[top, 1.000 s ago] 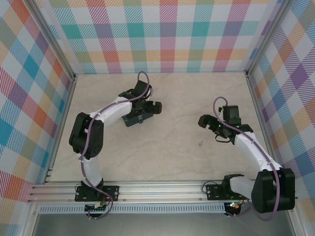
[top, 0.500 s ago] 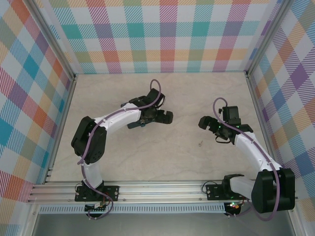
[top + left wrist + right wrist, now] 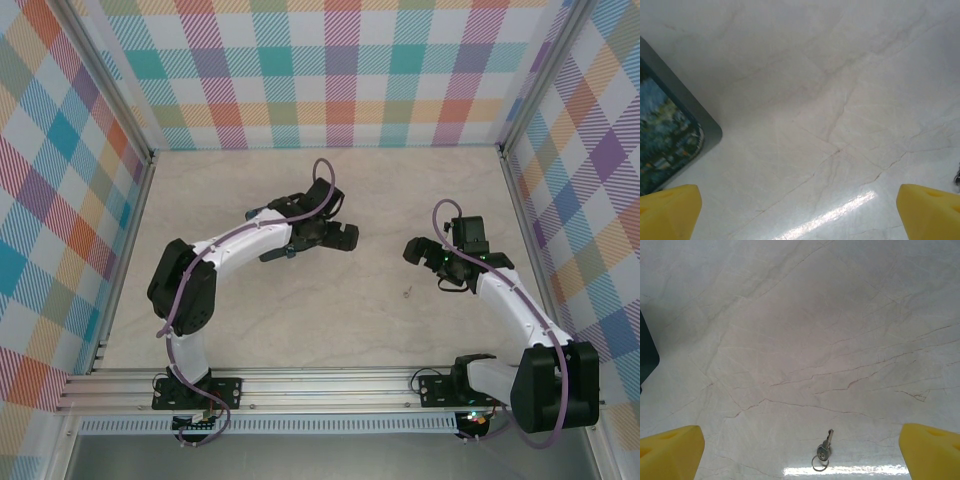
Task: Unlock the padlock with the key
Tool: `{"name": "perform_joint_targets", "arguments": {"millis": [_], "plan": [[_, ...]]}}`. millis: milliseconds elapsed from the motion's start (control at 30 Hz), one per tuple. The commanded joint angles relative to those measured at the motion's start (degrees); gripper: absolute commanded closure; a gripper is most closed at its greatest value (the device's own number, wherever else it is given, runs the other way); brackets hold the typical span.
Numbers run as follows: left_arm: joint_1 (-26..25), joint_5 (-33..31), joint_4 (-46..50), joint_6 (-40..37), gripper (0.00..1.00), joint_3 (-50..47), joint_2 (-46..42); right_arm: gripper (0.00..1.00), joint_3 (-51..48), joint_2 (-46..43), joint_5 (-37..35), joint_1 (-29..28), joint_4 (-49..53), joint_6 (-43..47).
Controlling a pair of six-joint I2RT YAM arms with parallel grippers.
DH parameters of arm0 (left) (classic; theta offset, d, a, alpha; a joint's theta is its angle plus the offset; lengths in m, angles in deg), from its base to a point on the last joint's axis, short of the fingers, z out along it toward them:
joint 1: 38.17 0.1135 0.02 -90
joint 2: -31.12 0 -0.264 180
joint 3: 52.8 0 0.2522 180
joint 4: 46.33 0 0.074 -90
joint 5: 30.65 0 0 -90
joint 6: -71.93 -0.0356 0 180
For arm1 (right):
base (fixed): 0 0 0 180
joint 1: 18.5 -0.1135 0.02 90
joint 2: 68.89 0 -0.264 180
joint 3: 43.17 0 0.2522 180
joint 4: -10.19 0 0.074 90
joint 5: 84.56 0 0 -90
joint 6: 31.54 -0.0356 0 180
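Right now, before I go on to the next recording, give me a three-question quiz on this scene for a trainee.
1. True or false: the right gripper is holding the key.
2. Pick one. The left gripper is: A) open and holding nothing; B) shut on the key; C) shut on the painted tin.
3. Fill in: in the left wrist view, the painted tin lies at the ___ edge of the picture.

Answers: 1 false, the key lies loose on the table between the open fingers; 2 A; 3 left.
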Motion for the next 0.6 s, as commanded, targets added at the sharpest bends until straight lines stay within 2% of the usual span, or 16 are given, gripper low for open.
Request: {"name": "perform_joint_targets", "arguments": {"millis": [0,400,567], "plan": [[2.47,-2.87,2.64,-2.35,0.0,4.02,0.45,0.0,1.07,0.67,0.18,-0.59,0.41,0.71],[6.1,-4.13,4.37,-4.36,0.0,9.15,8.73,0.0,1.01,0.58,-0.26,-0.61,0.82,0.95],[5.68,-2.88,4.03,-2.94,0.0,6.32,9.18,0.0,0.76,0.56,-0.61,-0.62,0.79,0.97]]}}
